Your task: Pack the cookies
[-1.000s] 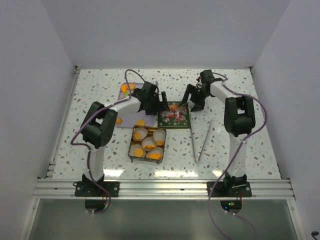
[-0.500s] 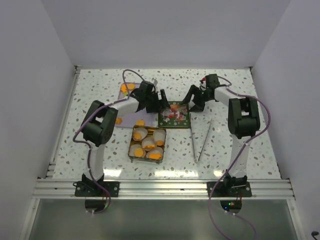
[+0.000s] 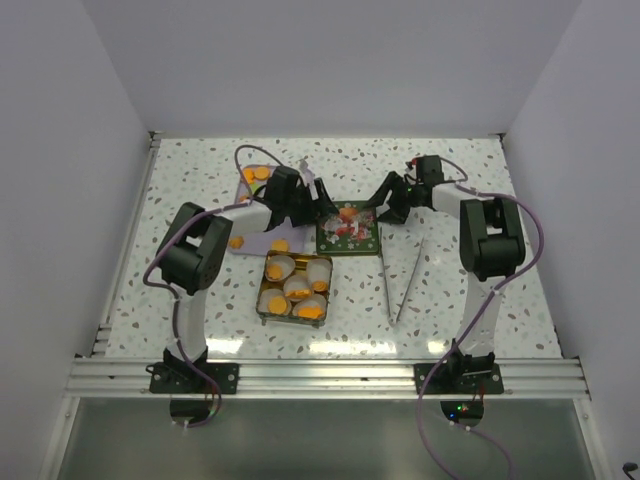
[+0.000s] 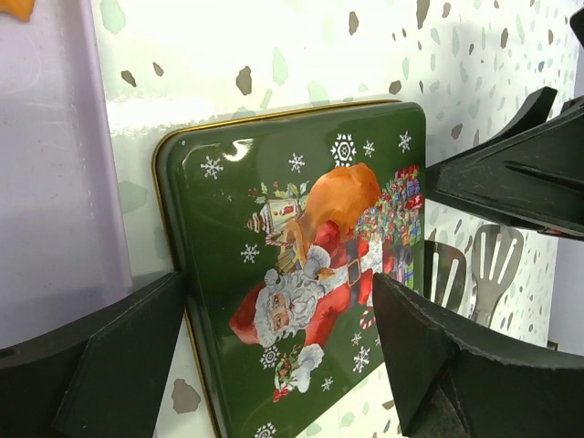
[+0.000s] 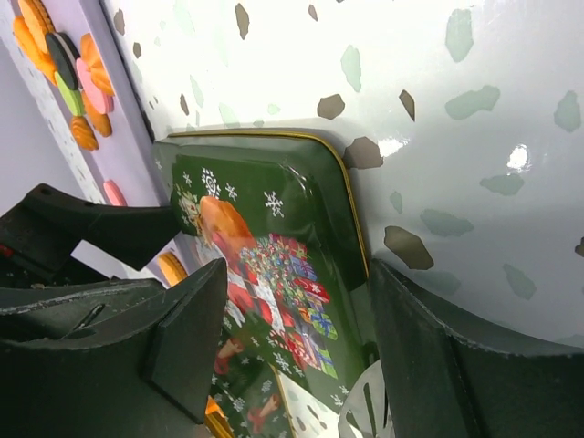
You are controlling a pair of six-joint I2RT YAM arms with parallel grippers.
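1. ROOM. Plain white walls (image 3: 330,60) close in left, right and far sides. Arms enter from the near edge. Working zone is mid-table, so approach from above looks unobstructed.

2. SURFACE. Speckled surface (image 3: 450,300), glossy w/ glare patches. Judged hard and low-friction: flat items will likely slide if nudged sideways.

3. SHEET. Lilac sheet (image 3: 258,243) lies left of centre and carries loose pieces.

4. TIN. Gold tin base (image 3: 261,295) sits nearer than the sheet. It holds white paper cups (image 3: 297,287).

5. LID. Green Santa-print lid (image 3: 348,232) lies flat, just right of the sheet and beyond the tin's right corner. Judged thin, stiff, slick, so grip at the rim only.
- Left end effector (image 4: 278,283): fingers apart, astride lid's left edge.
- Right end effector (image 5: 297,269): fingers apart, astride lid's far-right corner; rim contact cannot be told.
- Neither carries anything.

6. TONGS. Metal tongs (image 3: 408,285) lie right of the tin, untouched.

7. COOKIES. Cookies (image 3: 311,311) are in three places: orange ones in the cups, mixed colours (orange, pink, green, black) on the sheet's far end, and orange ones on its near end.
- Judged very light, flat, rigid, prob. brittle if real.
- Low profile leaves little to pinch.
- Take hold across opposite edges w/ min. force, fingers vertical.
- Expect skating on the sheet.
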